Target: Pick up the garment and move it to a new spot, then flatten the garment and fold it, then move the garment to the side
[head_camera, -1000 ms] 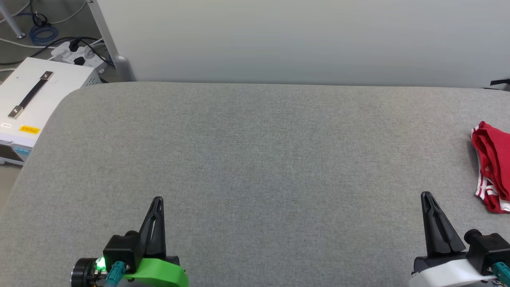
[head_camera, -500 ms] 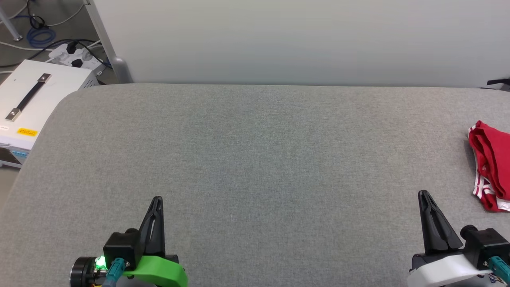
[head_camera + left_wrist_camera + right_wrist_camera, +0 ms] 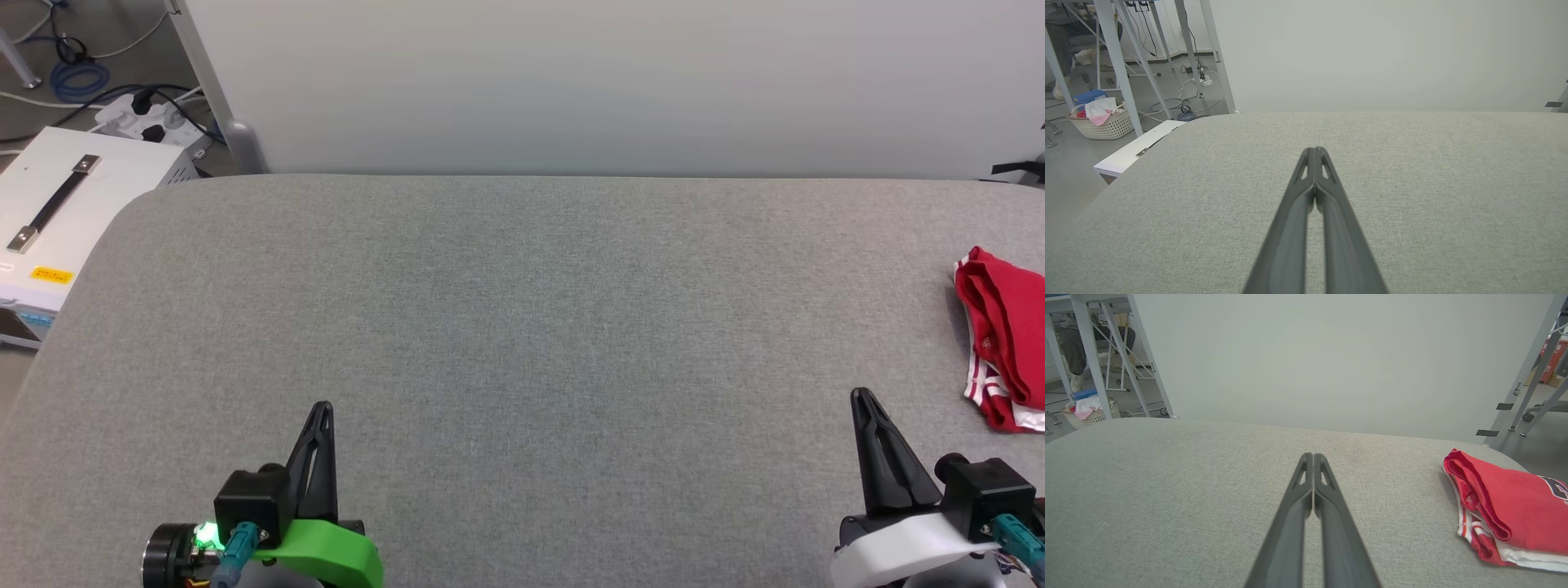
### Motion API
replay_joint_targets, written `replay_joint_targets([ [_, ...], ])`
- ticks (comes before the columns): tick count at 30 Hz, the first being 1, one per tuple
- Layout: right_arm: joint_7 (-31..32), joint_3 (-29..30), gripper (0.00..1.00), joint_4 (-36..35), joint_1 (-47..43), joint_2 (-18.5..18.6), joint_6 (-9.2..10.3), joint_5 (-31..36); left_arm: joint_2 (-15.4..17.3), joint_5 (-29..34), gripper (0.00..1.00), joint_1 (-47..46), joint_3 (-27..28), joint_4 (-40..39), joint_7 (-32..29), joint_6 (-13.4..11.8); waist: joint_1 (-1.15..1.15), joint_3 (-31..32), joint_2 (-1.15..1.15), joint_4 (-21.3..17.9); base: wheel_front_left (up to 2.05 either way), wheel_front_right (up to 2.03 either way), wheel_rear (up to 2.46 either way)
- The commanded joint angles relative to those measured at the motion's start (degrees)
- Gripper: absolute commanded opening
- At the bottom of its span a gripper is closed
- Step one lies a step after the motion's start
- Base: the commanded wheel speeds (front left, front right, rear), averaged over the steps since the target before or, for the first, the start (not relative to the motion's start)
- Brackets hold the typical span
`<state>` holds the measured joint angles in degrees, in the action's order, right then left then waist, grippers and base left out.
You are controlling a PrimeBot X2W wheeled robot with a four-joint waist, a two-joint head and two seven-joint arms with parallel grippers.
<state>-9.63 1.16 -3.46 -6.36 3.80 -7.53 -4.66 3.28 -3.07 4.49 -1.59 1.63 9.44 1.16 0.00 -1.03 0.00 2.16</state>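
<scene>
Softness, we judge, marks the light, limp red jersey T-shirt [image 3: 1008,327] at the right frame edge, best pinched at its rolled fold; left gripper [image 3: 322,408] and right gripper [image 3: 859,395] have jaws clenched, empty.

No text reads clearly. A yellow label [image 3: 51,274] on the white case [image 3: 122,175], left edge of the head view, is too small to make out. Dark, white-outlined lettering [image 3: 1557,488] on the red garment [image 3: 1506,498] runs off the right wrist view's right edge.
</scene>
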Motion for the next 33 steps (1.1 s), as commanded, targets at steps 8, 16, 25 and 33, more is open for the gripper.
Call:
replay_joint_targets([
  [8, 1.3, -0.2, 0.00, 0.6, 1.7, -0.3, 0.02, 1.1, -0.2, 0.6, 0.00, -1.6, 0.3, -0.3, -1.2, -0.4, 0.00, 0.1, 0.00, -0.2, 0.00, 0.00, 0.00],
  [16, 2.3, -0.3, 0.00, 0.9, 2.2, -0.4, 0.02, 1.5, -0.2, 0.9, 0.00, -2.0, 0.4, -0.5, -2.1, -0.5, 0.00, 0.2, 0.00, -0.4, 0.00, 0.00, 0.00],
  [25, 3.5, -0.5, 0.00, 1.3, 2.9, -0.5, 0.02, 2.1, -0.2, 1.2, 0.00, -2.4, 0.6, -0.7, -3.4, -0.6, 0.00, 0.4, 0.00, -0.7, 0.00, 0.00, 0.00],
  [33, 4.7, -0.6, 0.00, 1.7, 3.6, -0.5, 0.03, 2.6, -0.3, 1.6, 0.00, -2.8, 0.8, -0.9, -4.5, -0.7, 0.00, 0.5, 0.00, -1.0, 0.00, 0.00, 0.00],
])
